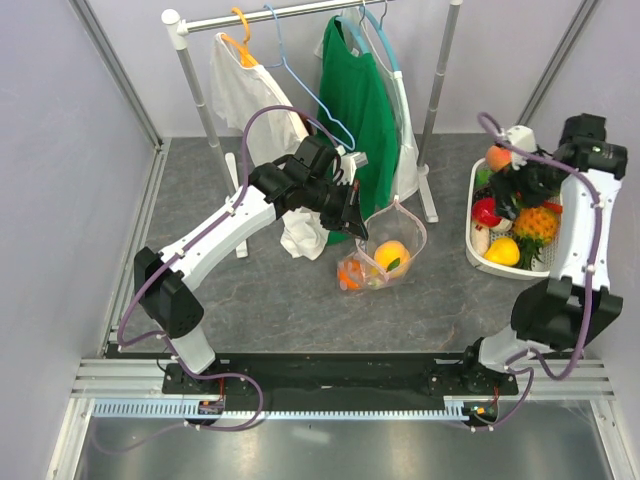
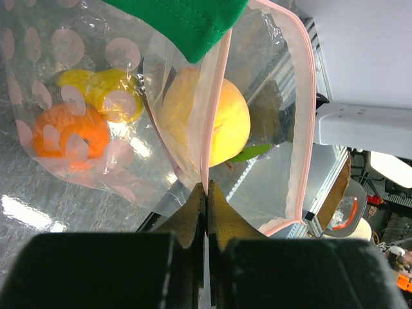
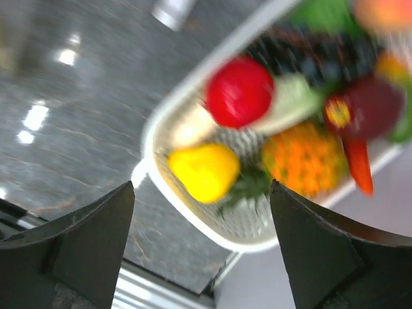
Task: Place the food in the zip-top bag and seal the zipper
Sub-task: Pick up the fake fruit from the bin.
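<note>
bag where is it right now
Middle of the top view: the bag, rim pinched by the left hand, sits just in front of the green shirt and left of the basket.

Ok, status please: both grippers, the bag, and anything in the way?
Left gripper shut on zip-top bag rim, mouth open. Right gripper open over white basket. Yellow fruit inside bag; zipper unsealed. Green shirt hangs near mouth.

zip-top bag (image 2: 129, 177): you see clear, shiny plastic film
food (image 2: 225, 122): smooth, glossy
basket (image 3: 248, 238): white plastic lattice
table (image 1: 260, 300): grey, stone-patterned, slight sheen
green shirt (image 2: 187, 22): matt cloth
</note>
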Robot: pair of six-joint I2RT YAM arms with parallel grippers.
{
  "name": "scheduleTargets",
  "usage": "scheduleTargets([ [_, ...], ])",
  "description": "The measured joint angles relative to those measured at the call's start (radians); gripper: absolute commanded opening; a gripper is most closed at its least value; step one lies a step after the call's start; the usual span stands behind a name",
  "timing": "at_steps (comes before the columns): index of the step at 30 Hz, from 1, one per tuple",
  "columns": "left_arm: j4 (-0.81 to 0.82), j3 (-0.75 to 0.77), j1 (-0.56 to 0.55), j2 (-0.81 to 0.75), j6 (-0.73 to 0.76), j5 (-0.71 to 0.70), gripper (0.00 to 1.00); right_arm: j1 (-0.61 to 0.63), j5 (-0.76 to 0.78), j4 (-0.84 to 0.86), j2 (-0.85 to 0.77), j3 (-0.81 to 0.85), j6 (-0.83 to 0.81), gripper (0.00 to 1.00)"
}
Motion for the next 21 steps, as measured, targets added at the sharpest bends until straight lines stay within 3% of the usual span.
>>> scheduleTargets([
  [6, 0.002, 0.0, 0.0, 0.0, 0.0, 0.0, 0.03, -0.256, 0.08, 0.002, 0.134, -0.002, -0.006, 0.64],
  [10, 0.002, 0.0, 0.0, 0.0, 0.0, 0.0, 0.03, -0.352, 0.131, 0.042, 0.132, -0.094, 0.072, 0.63],
  [14, 0.002, 0.0, 0.0, 0.0, 0.0, 0.0, 0.02, -0.362, 0.148, 0.119, 0.101, -0.232, 0.139, 0.7],
  [21, 0.002, 0.0, 0.001, 0.0, 0.0, 0.0, 0.02, -0.333, 0.126, 0.161, 0.043, -0.346, 0.171, 0.94],
])
